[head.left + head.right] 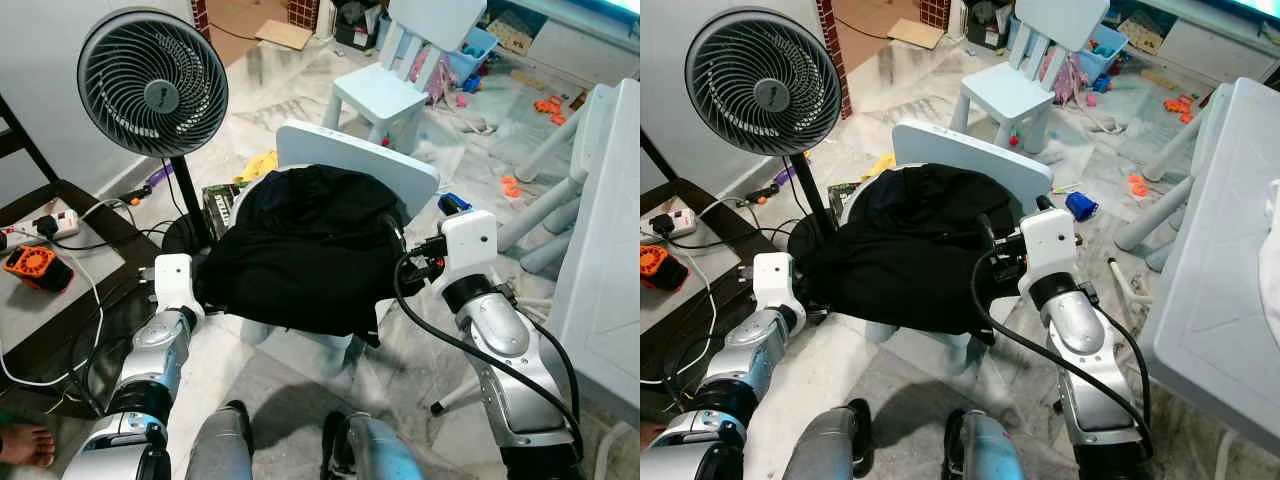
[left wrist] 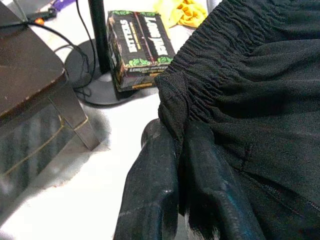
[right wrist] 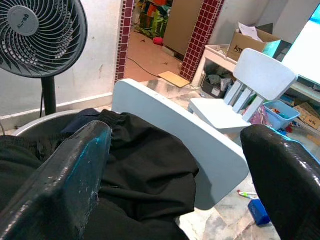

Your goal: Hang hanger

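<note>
You've got the left gripper [image 2: 185,150] pinched on the black garment [image 1: 310,250] atop the chair [image 1: 400,165]; right gripper [image 3: 175,165] wide open, empty. No hanger visible, nothing hung yet.

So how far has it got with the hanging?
Barely started. The left claw is shut on the elastic edge of the black garment, which is heaped on the pale chair. The right claw hangs open over it. I can see no hanger, so hanging is all ahead.

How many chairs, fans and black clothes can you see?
Chairs: at least 3, one light blue chair at the back, one chair under the clothes and one dark wooden chair at the left.
Fans: 1, the black fan.
Black clothes: 1 pile.
Total: at least 5.
</note>
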Robot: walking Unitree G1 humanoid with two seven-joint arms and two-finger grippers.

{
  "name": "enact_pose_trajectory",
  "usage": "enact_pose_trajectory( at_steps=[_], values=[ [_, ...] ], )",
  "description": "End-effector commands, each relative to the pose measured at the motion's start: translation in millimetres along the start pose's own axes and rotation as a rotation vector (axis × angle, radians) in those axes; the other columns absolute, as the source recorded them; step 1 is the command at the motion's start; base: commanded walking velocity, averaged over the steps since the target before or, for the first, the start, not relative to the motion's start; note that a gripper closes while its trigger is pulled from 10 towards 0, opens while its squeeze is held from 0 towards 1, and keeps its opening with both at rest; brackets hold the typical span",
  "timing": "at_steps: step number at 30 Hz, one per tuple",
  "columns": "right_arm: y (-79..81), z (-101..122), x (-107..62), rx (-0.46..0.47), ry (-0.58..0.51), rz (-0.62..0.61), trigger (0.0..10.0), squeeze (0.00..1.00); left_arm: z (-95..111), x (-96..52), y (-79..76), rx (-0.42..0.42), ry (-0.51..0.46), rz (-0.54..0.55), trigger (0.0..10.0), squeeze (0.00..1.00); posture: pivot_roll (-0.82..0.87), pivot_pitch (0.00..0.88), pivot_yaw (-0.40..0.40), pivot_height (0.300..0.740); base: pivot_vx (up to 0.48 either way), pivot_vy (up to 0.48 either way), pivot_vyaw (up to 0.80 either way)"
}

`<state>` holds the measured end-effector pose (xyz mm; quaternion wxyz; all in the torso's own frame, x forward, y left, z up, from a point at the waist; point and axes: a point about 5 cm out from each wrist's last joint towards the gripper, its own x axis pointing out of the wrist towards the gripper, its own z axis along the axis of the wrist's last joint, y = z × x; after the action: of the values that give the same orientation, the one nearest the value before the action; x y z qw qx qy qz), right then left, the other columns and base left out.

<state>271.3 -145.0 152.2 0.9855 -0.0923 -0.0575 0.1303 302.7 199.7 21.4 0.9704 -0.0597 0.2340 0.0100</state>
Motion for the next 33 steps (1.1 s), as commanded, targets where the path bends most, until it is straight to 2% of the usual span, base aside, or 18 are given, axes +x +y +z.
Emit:
enact_pose_trajectory(
  at_steps=[1,2,3,4,5,6,15,16,17,19,29,33],
  values=[
    [-1.3,-3,-0.4,-0.012,0.01,0.007,10.0,0.0,-10,-1.4,1.3,-0.043,0.03,0.006,10.0,0.0,-0.02,0.145,-0.088,0.74,0.0,0.0,0.0],
    [-1.3,-3,-0.4,-0.012,0.01,0.007,10.0,0.0,-10,-1.4,1.3,-0.043,0.03,0.006,10.0,0.0,-0.02,0.145,-0.088,0.74,0.0,0.0,0.0],
    [-1.6,-3,-1.7,-0.017,0.012,0.009,10.0,0.0,-9,-0.7,2.4,-0.078,0.019,0.012,10.0,0.23,-0.03,0.147,-0.093,0.74,0.0,0.0,0.0],
    [-1.9,-3,-2.4,-0.019,0.014,0.01,10.0,0.0,-7,0.0,3.4,-0.097,0.011,0.017,10.0,0.68,-0.03,0.147,-0.093,0.74,0.0,0.0,0.0],
    [-2.2,-3,-2.6,-0.02,0.014,0.01,10.0,0.0,-6,0.5,3.7,-0.101,0.009,0.018,10.0,0.95,-0.03,0.149,-0.096,0.74,0.0,0.0,0.0],
    [-2.6,-3,-2.7,-0.022,0.014,0.01,10.0,0.0,-5,1.2,4.0,-0.105,0.003,0.018,10.0,1.0,-0.03,0.149,-0.096,0.74,0.0,0.0,0.0],
    [-4.6,-2,-3.2,-0.027,0.013,0.003,10.0,0.0,12,4.9,6.0,-0.1,-0.065,0.037,10.0,1.0,-0.04,0.15,-0.094,0.74,0.0,0.0,0.0],
    [-4.1,-2,-3.3,-0.027,0.013,0.003,10.0,0.0,14,4.7,6.9,-0.107,-0.08,0.032,0.0,1.0,-0.04,0.152,-0.091,0.74,0.0,0.0,0.0],
    [-3.4,-2,-3.6,-0.026,0.013,0.003,10.0,0.0,16,4.9,7.6,-0.12,-0.091,0.024,0.0,0.0,-0.04,0.152,-0.091,0.74,0.0,0.0,0.0],
    [-2.2,-2,-3.8,-0.024,0.014,0.002,10.0,0.0,18,5.7,8.5,-0.148,-0.104,0.011,0.0,0.0,-0.04,0.153,-0.09,0.74,0.0,0.0,0.0],
    [-8.1,-1,-3.6,-0.032,0.011,-0.015,10.0,0.0,21,7.6,10.0,-0.181,-0.113,0.013,0.0,0.0,-0.05,0.15,-0.085,0.74,0.0,0.0,0.0],
    [-7.7,-1,-3.5,-0.032,0.01,-0.015,10.0,0.0,20,5.5,14.2,-0.199,-0.134,0.045,0.0,0.0,-0.04,0.143,-0.086,0.74,0.0,0.0,0.0]
  ],
)
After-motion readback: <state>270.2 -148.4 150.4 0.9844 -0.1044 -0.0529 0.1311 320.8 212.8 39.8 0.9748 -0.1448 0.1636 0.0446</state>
